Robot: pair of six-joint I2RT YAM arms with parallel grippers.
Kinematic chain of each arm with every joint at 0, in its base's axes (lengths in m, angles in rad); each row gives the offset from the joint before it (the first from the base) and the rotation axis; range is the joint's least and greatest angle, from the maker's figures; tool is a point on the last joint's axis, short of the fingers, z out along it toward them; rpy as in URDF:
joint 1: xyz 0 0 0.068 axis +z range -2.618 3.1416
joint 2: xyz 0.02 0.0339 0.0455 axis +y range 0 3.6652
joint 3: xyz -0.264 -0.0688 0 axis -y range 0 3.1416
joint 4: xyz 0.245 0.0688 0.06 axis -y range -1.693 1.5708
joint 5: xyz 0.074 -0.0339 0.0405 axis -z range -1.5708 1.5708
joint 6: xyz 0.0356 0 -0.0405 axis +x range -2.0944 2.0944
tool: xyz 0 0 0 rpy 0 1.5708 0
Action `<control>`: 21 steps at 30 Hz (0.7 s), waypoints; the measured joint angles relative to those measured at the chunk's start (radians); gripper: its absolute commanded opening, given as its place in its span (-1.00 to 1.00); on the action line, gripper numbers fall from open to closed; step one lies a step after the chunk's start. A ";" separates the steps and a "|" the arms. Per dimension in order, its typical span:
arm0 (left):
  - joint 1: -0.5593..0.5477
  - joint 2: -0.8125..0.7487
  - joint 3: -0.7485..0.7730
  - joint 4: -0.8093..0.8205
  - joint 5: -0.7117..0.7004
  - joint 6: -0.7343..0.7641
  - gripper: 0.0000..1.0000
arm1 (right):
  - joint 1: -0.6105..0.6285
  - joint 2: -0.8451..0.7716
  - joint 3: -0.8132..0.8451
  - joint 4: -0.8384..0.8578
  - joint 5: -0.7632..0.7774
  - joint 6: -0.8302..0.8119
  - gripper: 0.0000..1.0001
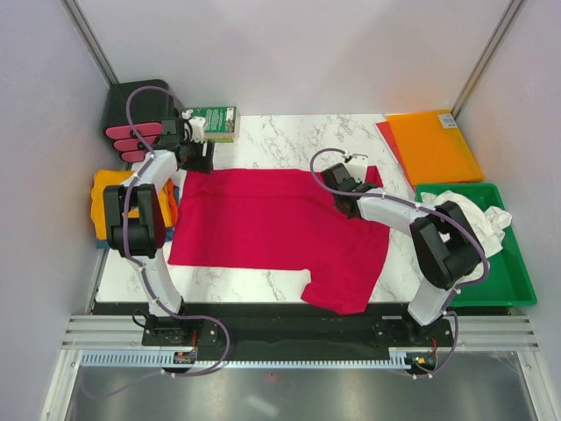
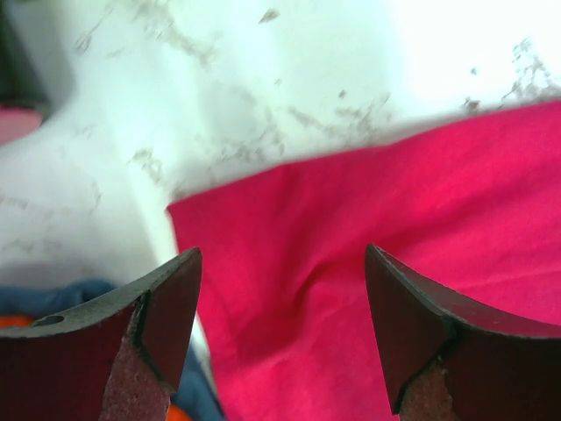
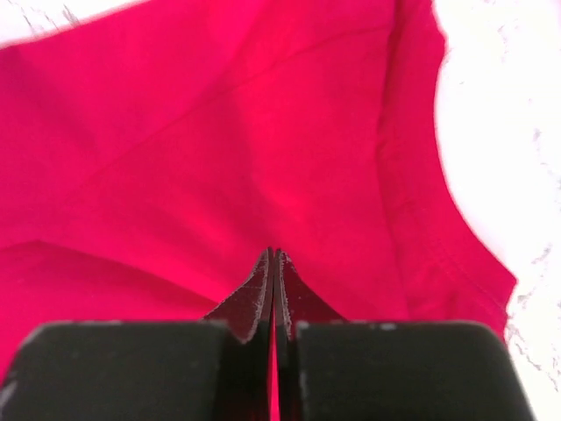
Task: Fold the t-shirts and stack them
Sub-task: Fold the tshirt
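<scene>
A crimson-red t-shirt (image 1: 263,224) lies spread on the marble table, one sleeve hanging toward the near edge. My left gripper (image 1: 197,160) hovers open over the shirt's far left corner (image 2: 228,210), nothing between its fingers (image 2: 171,298). My right gripper (image 1: 344,181) is over the shirt's far right part near the sleeve; its jaws are pressed together (image 3: 273,254) with red cloth (image 3: 219,132) lying beneath and none visibly pinched at the tips. A golden-yellow shirt (image 1: 103,191) is bunched at the table's left edge, with blue cloth (image 2: 61,296) beside it. A white shirt (image 1: 469,215) lies crumpled in the green tray.
The green tray (image 1: 513,281) sits at the right edge, an orange plastic sheet (image 1: 431,145) behind it. A green box (image 1: 213,123) and a black holder with pink pieces (image 1: 136,118) stand at the back left. Bare marble (image 1: 289,140) shows behind the shirt.
</scene>
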 measured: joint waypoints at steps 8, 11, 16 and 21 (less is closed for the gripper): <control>-0.034 0.111 0.063 -0.019 0.017 -0.012 0.58 | 0.002 0.073 0.028 0.002 -0.083 -0.088 -0.93; -0.033 0.129 0.063 -0.034 0.019 -0.016 0.57 | 0.004 0.073 0.042 0.008 -0.121 -0.109 -0.77; -0.031 0.139 0.063 -0.046 0.025 -0.023 0.57 | 0.026 0.073 0.052 0.023 -0.165 -0.124 -0.78; -0.031 0.145 0.063 -0.048 0.014 -0.025 0.56 | 0.074 0.073 0.052 0.026 -0.207 -0.125 -0.77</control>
